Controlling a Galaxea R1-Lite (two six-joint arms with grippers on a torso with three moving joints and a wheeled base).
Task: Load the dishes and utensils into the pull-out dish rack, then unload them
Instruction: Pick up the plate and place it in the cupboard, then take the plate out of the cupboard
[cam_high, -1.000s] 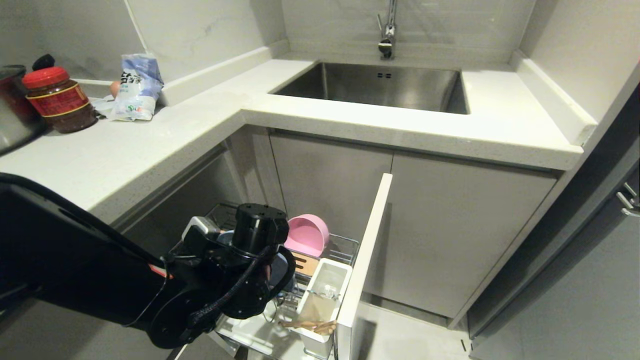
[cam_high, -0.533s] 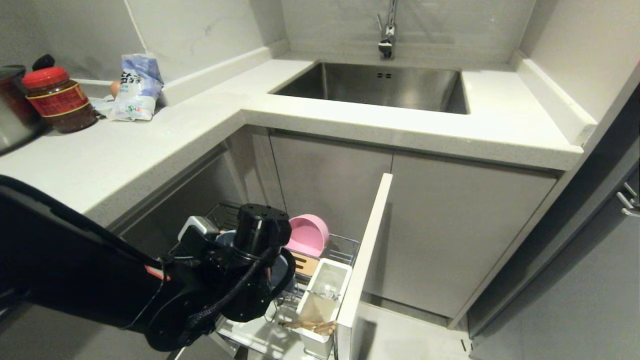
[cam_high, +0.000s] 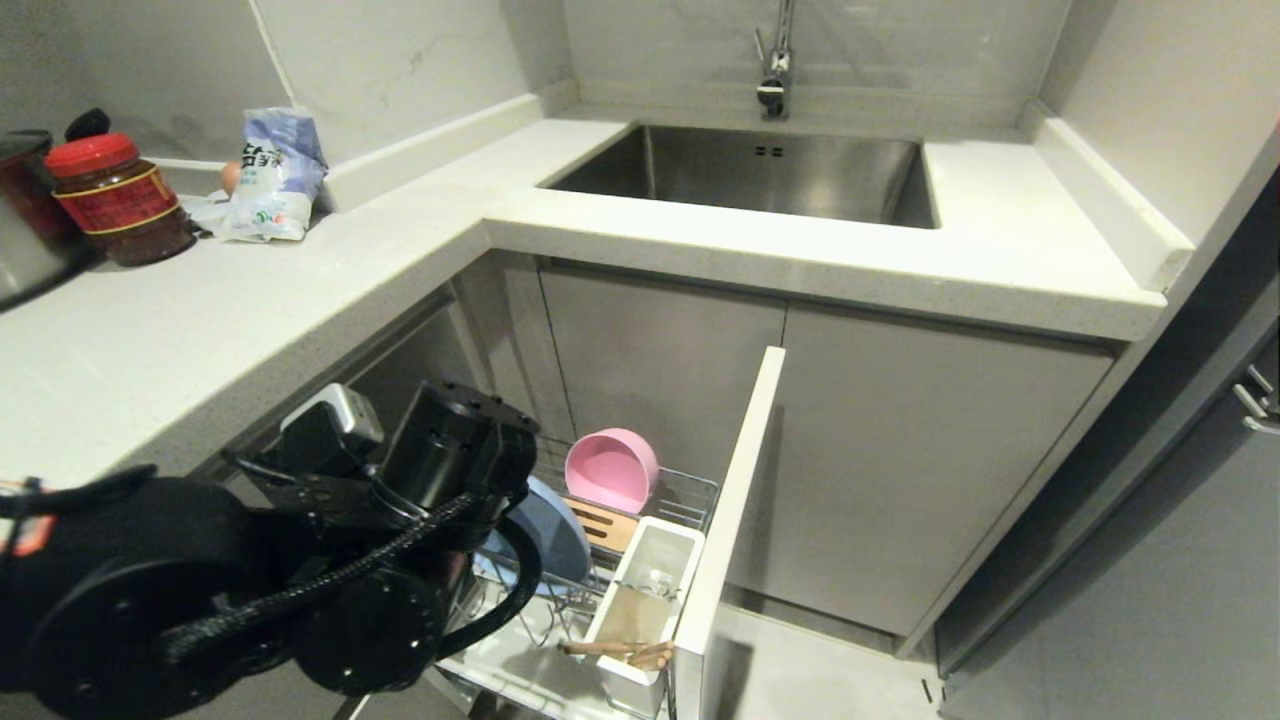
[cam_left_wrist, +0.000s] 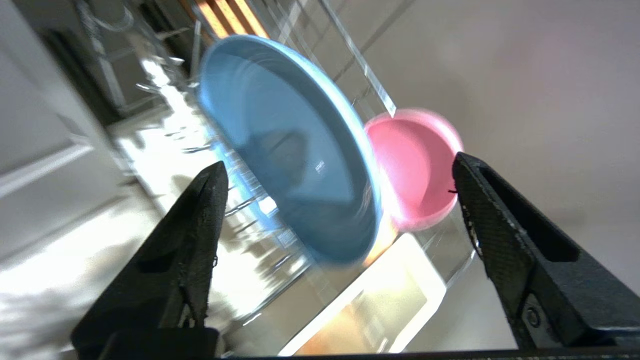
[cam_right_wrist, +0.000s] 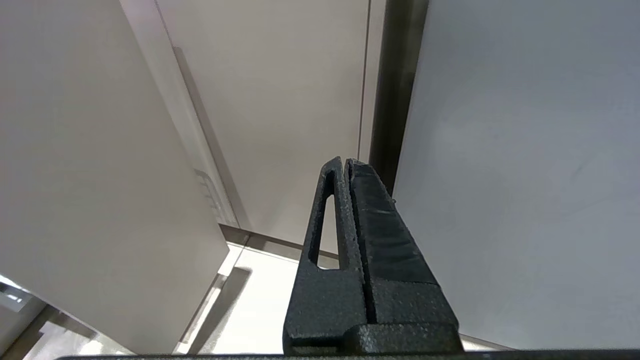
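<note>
Left wrist view: left pincer (cam_left_wrist: 340, 175) gapes wide, empty, before the upright light-blue oval plate (cam_left_wrist: 290, 150); right pincer (cam_right_wrist: 347, 167) sits closed.

light-blue oval plastic plate (cam_left_wrist: 290, 150) and round pink plastic bowl (cam_high: 612, 470): matt. chrome wire rack (cam_high: 690, 495): shiny metal, with light wood slotted strip (cam_high: 608, 527). steel sink (cam_high: 760, 175): brushed. pale speckled stone counter (cam_high: 330, 270): smooth.

Dim kitchen; left wrist view motion-blurred, glaring.
</note>
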